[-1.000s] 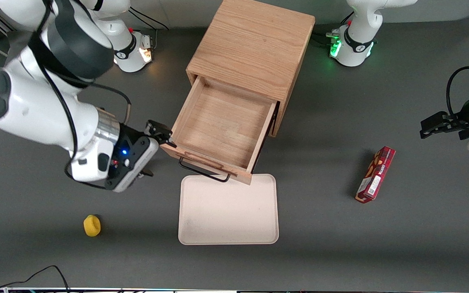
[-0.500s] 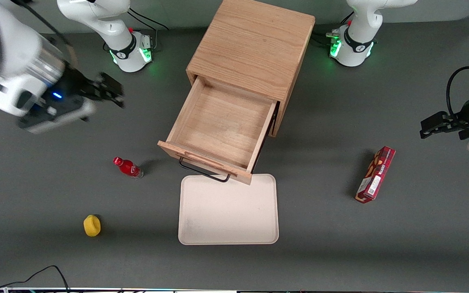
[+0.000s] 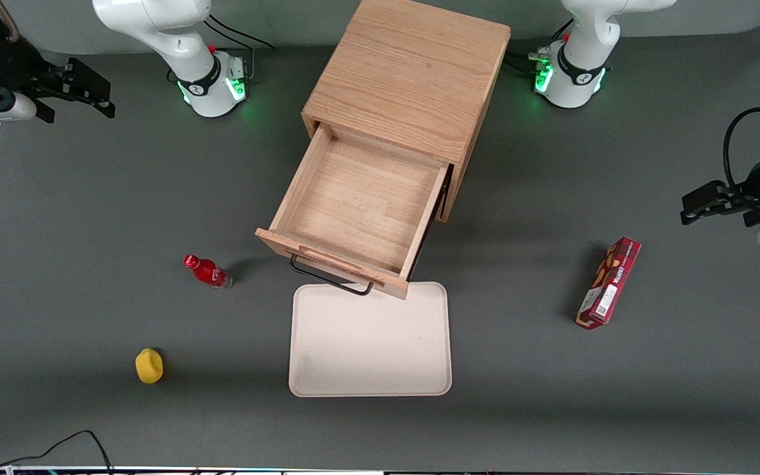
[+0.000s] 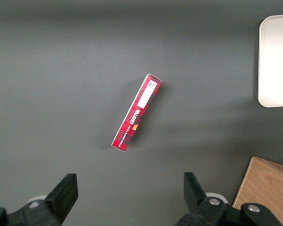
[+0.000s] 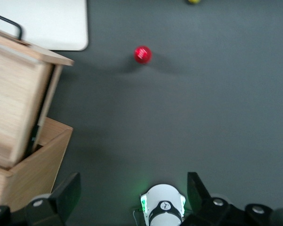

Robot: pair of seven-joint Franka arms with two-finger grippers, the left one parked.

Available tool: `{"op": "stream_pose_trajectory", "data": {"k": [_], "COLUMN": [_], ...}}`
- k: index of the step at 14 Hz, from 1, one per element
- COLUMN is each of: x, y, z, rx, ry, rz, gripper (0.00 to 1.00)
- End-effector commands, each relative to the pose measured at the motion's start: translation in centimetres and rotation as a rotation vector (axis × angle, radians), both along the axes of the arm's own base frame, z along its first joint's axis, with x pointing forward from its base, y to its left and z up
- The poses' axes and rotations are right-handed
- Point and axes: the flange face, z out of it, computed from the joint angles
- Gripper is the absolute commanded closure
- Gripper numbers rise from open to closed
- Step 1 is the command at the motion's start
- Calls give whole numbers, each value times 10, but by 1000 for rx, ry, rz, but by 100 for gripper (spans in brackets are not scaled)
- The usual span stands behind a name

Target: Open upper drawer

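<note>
The upper drawer (image 3: 360, 198) of the light oak cabinet (image 3: 413, 72) stands pulled far out, and its box is empty. Its thin black wire handle (image 3: 330, 280) hangs over the tray's edge. The lower drawer is hidden beneath it. My right gripper (image 3: 97, 91) is open and empty, raised well away from the drawer at the working arm's end of the table, near that arm's base (image 3: 212, 79). In the right wrist view the gripper (image 5: 133, 193) is spread wide above the base (image 5: 164, 207), with the drawer (image 5: 14, 99) and cabinet (image 5: 37, 169) beside it.
A cream tray (image 3: 370, 340) lies in front of the drawer. A small red bottle (image 3: 207, 271) stands beside the drawer front; it also shows in the right wrist view (image 5: 142, 54). A yellow object (image 3: 149, 365) lies nearer the camera. A red box (image 3: 609, 282) lies toward the parked arm's end.
My gripper has left the corner of the drawer front and swung up and away toward the working arm's base, uncovering the red bottle. The drawer has stayed where it was.
</note>
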Motion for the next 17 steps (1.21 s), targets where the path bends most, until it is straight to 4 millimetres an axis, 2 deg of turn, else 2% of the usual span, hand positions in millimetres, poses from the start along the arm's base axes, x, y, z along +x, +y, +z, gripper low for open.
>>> {"op": "stream_pose_trajectory", "data": {"k": [1, 4, 7, 8, 10, 16, 17], "x": [-16, -24, -26, -24, -14, 4, 6], "y": [-47, -59, -60, -66, -68, -66, -68], "z": [-18, -20, -34, -40, -39, -19, -20], "rx": [22, 9, 4, -32, -108, -103, -102], "ry": [-3, -9, -32, -55, -96, -127, -124], "rz": [-112, -170, -226, -230, -216, -211, -212], "gripper": [0, 0, 0, 0, 0, 0, 0]}}
